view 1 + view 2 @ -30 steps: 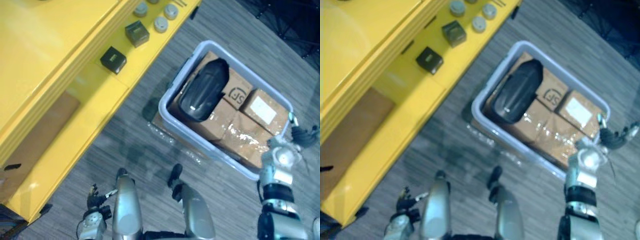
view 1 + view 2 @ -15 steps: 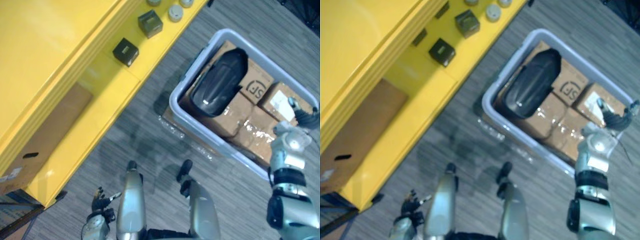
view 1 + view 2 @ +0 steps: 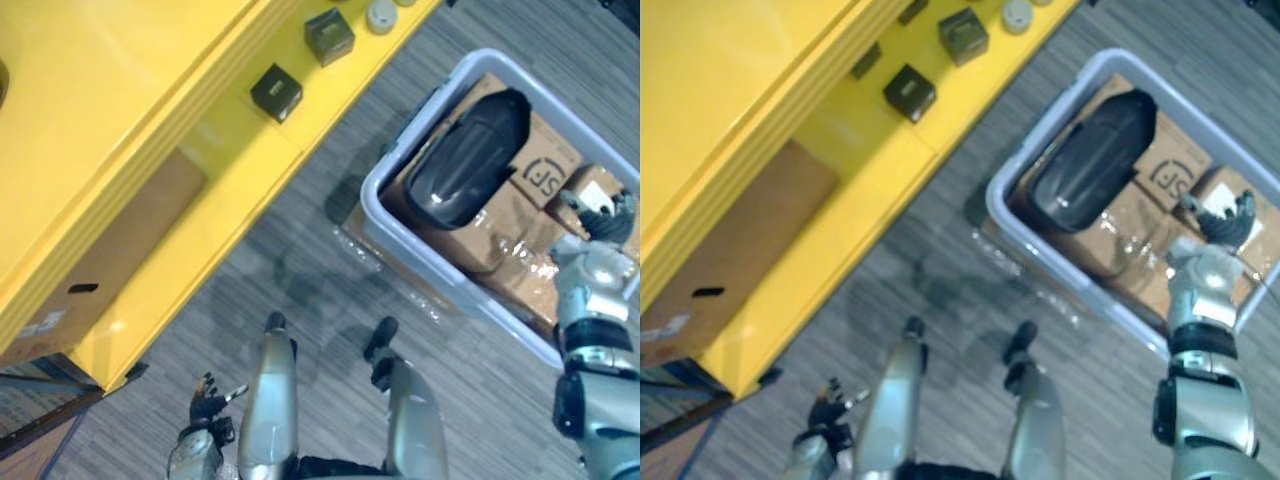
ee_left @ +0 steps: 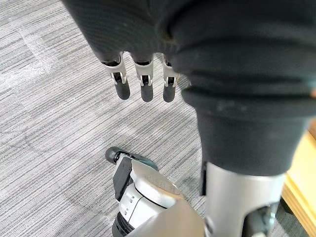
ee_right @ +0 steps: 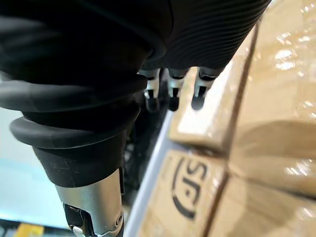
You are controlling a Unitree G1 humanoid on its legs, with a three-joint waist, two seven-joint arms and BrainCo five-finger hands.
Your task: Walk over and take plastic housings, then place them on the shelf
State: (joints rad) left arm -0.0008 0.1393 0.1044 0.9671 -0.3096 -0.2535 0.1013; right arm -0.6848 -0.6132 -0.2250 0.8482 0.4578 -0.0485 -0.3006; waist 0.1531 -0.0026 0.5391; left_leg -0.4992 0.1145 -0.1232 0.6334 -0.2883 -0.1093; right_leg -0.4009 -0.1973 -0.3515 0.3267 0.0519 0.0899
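Plastic housing (image 3: pixel 465 172) is lying in the bin (image 3: pixel 372 205), at about 9 o'clock from your right hand (image 3: pixel 598 212), which is hovering open and empty. You are doing the taking step, I think; next, slide over and grab it.

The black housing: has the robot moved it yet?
Not yet: it lies in the bin. In hand: nothing; the right hand hovers open over the bin's boxes, the left hand hangs open. Left: grasp the housing lying in the bin, carry it to the yellow shelf.

Both eye views look down, sharing shelf (image 3: pixel 120 100) and bin (image 3: pixel 370 200)
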